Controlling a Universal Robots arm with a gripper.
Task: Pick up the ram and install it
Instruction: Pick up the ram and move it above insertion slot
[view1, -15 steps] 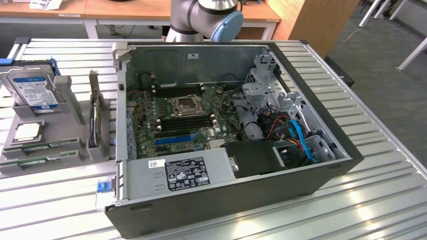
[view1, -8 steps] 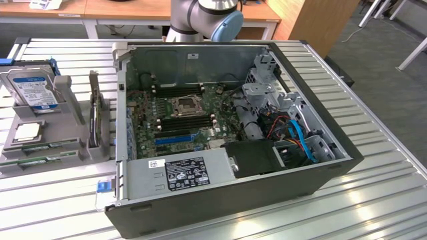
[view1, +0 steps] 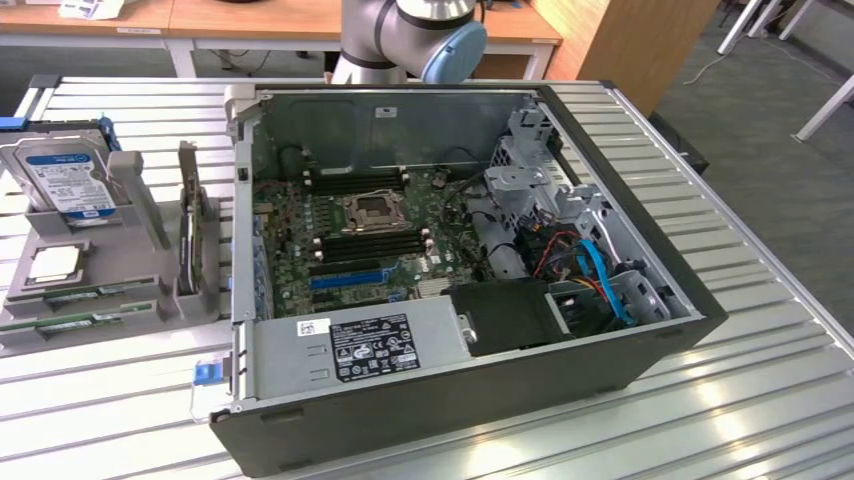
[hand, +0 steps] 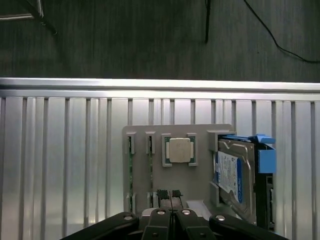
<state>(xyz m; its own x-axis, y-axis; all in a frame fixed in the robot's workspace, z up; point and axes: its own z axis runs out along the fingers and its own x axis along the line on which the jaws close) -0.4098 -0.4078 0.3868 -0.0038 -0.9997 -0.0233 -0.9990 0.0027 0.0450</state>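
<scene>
Two long green ram sticks (view1: 83, 293) lie side by side in the slots of a grey holder (view1: 134, 250) on the table, at the exterior view's left. In the wrist view they stand edge-on in the holder's two slots (hand: 130, 170). I cannot tell which one is the task's ram. My gripper (hand: 169, 194) hangs above the holder (hand: 200, 165), high over both sticks. Its black fingertips are pressed together with nothing between them.
The holder also carries a square CPU (hand: 179, 150), a hard drive with a blue bracket (hand: 235, 175) and a dark expansion card (view1: 190, 235). An open computer case (view1: 641, 340) with its motherboard (view1: 360, 235) fills the middle of the slatted metal table (view1: 747, 400).
</scene>
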